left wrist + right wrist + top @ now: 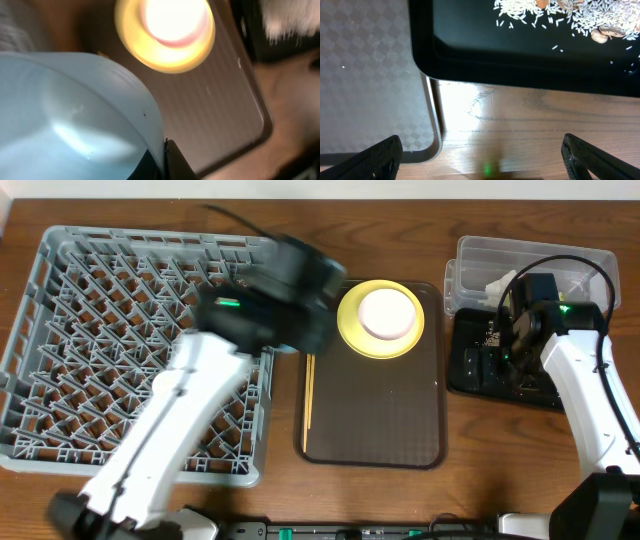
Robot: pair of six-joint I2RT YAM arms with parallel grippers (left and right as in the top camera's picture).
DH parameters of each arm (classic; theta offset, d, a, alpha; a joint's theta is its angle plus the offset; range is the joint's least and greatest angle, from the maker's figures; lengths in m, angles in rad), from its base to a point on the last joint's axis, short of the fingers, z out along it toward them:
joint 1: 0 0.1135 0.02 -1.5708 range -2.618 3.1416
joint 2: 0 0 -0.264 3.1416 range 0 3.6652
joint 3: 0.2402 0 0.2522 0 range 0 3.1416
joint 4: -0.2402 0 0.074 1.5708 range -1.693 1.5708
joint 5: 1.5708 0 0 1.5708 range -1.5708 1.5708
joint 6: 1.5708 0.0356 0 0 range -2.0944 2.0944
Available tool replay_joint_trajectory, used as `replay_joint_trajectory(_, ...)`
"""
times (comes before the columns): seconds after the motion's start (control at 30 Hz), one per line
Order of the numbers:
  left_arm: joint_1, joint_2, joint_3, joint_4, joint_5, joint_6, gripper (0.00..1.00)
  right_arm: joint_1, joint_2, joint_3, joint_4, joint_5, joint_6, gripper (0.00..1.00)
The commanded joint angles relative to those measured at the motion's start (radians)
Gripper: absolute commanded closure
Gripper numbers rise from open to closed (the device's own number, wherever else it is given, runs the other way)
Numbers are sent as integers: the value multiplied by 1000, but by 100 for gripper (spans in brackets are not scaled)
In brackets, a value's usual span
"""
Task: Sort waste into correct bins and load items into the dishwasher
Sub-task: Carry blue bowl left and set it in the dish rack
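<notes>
My left gripper [162, 157] is shut on the rim of the light blue bowl [65, 120]; in the overhead view it [300, 285] is blurred, between the grey dish rack [60, 330] and the brown tray. The yellow plate [350, 330] holds the white bowl [388, 312]; both also show in the left wrist view [130, 40]. Chopsticks [308, 395] lie at the tray's left edge. My right gripper [485, 160] is open and empty above the table, beside the black tray [520, 65], which holds rice crumbs [545, 15]. The clear tub [560, 255] holds white tissue [497, 284]. The cup is partly visible in the dish rack; the wrapper is not visible.
The brown serving tray [380, 420] lies in the middle; its corner shows in the right wrist view [365, 75]. The black tray [470, 370] lies in front of the clear tub at the right. My right arm [590, 390] reaches over it.
</notes>
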Motion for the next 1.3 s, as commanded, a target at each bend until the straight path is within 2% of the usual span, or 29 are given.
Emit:
replay_joint_trajectory(0.0,186,11,-7,2,331,145,94,-9,-14,7,0,10,15,1)
replay_joint_trajectory(0.13,401,66,-8,4,570,225,94,-9,-14,7,0,10,15,1)
replay_joint_trajectory(0.27,557,158,-8,23,823,285,94,-9,-14,7,2,10,15,1)
replay_joint_trajectory(0.37,640,241,-8,60,975,295,94,-9,-14,7,8,10,15,1)
replay_joint_trajectory(0.57,728,366,-8,163,1138,289,94,-8,-14,7,10,10,15,1)
replay_joint_trajectory(0.93,791,502,-8,353,1151,196,94,-8,-14,7,11,10,11,1)
replay_joint_trajectory(1.1,812,524,-8,360,1125,196,93,-8,-14,7,10,10,11,1)
replay_joint_trajectory(1.27,841,529,-10,320,997,196,89,-8,-14,7,10,10,11,1)
